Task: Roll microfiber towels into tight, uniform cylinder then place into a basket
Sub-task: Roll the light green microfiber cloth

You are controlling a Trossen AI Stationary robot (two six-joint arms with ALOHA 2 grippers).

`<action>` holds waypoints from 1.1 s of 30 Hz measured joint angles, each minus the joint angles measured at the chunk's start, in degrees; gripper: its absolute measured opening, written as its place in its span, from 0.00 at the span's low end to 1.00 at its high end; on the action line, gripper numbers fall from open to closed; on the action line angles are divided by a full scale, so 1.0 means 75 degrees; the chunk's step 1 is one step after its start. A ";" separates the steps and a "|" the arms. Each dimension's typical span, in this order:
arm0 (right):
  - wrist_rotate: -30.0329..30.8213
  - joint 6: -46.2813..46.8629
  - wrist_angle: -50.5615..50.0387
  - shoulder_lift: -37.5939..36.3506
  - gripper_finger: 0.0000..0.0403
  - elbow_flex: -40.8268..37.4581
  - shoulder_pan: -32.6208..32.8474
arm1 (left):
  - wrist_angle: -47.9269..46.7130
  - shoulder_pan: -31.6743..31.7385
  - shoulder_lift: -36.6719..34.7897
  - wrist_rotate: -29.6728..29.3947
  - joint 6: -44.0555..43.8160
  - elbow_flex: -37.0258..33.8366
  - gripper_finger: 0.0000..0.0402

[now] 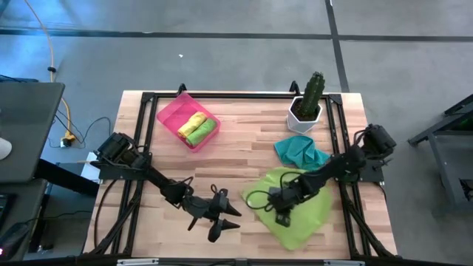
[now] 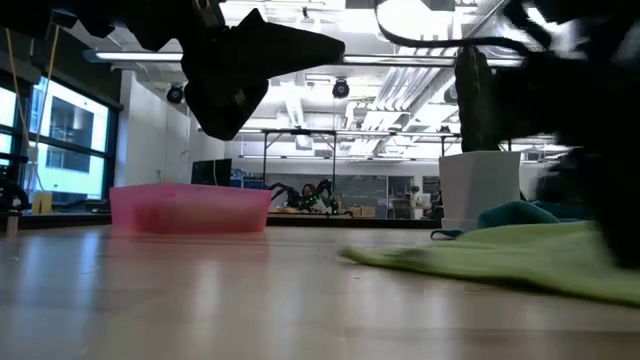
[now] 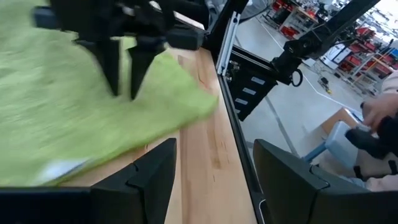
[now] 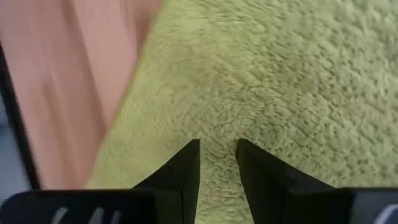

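The large lime green towel [image 1: 299, 205] lies spread flat on the table at the near right; its near edge also shows in the low view [image 2: 500, 255]. My right gripper [image 4: 217, 148] points steeply down over the towel's left part [image 1: 283, 214], close to its edge. Its fingers stand a narrow gap apart with nothing between them. My left gripper [image 1: 230, 219] hovers open to the left of the towel, near the front edge. A teal towel [image 1: 301, 151] lies crumpled beyond the green one. The pink basket [image 1: 168, 111] at the far left holds a yellow roll [image 1: 191, 122] and a green roll [image 1: 202, 131]. My right gripper comes at the green towel from above. Its fingertips [image 3: 115, 90] stand at the towel's surface, a little in from the left edge [image 4: 134, 106]. I cannot tell whether they touch the cloth. The towel lies flat and unlifted beneath them.
A white pot with a green cactus [image 1: 307, 103] stands at the far right, just beyond the teal towel. Bare wood lies between the basket and the green towel. A black frame rail [image 3: 233, 143] runs along the table's edge. A person [image 3: 379, 124] sits beyond the table.
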 joint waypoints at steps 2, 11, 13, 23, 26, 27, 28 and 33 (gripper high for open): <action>0.0553 -0.0390 0.0618 0.0039 0.26 -0.0015 -0.0224 | 0.0020 0.0000 0.0000 0.0000 -0.0015 0.0000 0.50; 0.1047 -0.1772 0.1658 0.0110 0.26 -0.0041 -0.1404 | 0.0038 -0.0120 0.0000 0.0003 -0.0038 0.0000 0.50; 0.0398 -0.1632 0.1578 -0.0042 0.26 -0.0037 -0.1574 | 0.0035 -0.0154 0.0000 0.0003 -0.0024 0.0000 0.50; 0.0341 -0.1509 -0.1762 -0.0938 0.26 -0.0035 -0.1356 | 0.0012 -0.0162 0.0003 0.0002 0.0447 0.0000 0.50; 0.0537 -0.1491 -0.2193 -0.0802 0.26 -0.0035 -0.1220 | 0.0011 -0.0122 0.0003 0.0002 0.0567 0.0000 0.50; 0.0578 -0.1415 -0.2185 -0.0702 0.26 -0.0035 -0.1178 | 0.0003 -0.0122 0.0003 0.0002 0.0577 0.0000 0.50; 0.0628 -0.1324 -0.2134 -0.0616 0.26 -0.0035 -0.1146 | 0.0000 -0.0109 0.0003 0.0003 0.0583 0.0000 0.50; 0.0655 -0.1366 -0.0957 -0.0239 0.26 0.0006 -0.1090 | -0.0037 -0.0066 0.0003 0.0003 0.0584 0.0000 0.50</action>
